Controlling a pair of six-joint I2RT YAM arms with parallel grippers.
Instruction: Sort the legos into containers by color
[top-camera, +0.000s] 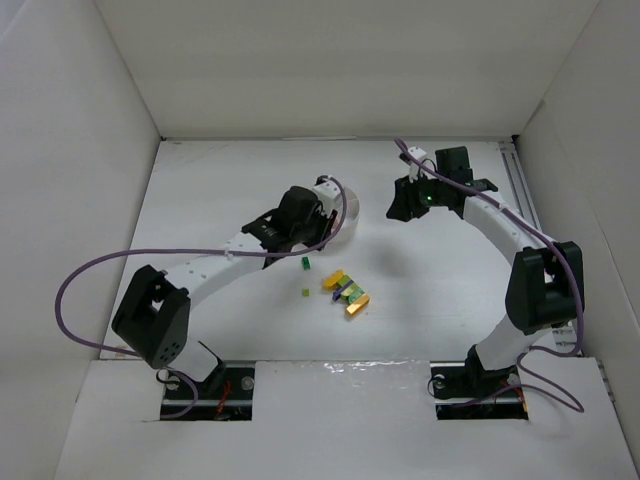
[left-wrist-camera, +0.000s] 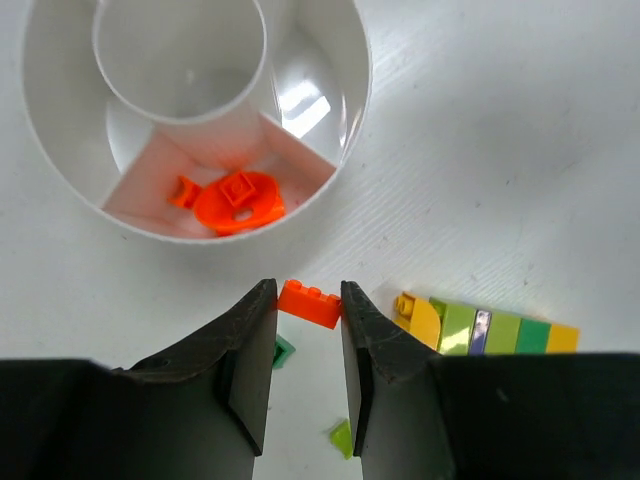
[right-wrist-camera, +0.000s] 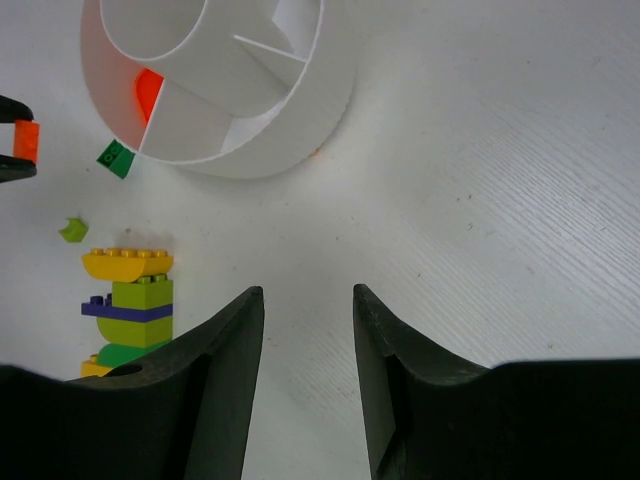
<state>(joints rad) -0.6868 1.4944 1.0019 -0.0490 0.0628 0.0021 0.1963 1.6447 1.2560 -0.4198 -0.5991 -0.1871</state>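
Note:
My left gripper (left-wrist-camera: 308, 292) is shut on a small orange-red brick (left-wrist-camera: 309, 303), held above the table just outside the near rim of the round white divided dish (left-wrist-camera: 345, 140). One wedge of the dish holds orange-red pieces (left-wrist-camera: 238, 200). A multicolour clump (left-wrist-camera: 490, 328) of yellow, green and purple bricks lies to the right; it also shows in the top view (top-camera: 345, 290). My right gripper (right-wrist-camera: 308, 295) is open and empty over bare table, right of the dish (right-wrist-camera: 290, 130) and the clump (right-wrist-camera: 135, 300).
A dark green bit (left-wrist-camera: 284, 351) and a lime bit (left-wrist-camera: 342, 437) lie on the table under my left fingers; both show in the top view (top-camera: 305, 263). White walls enclose the table on three sides.

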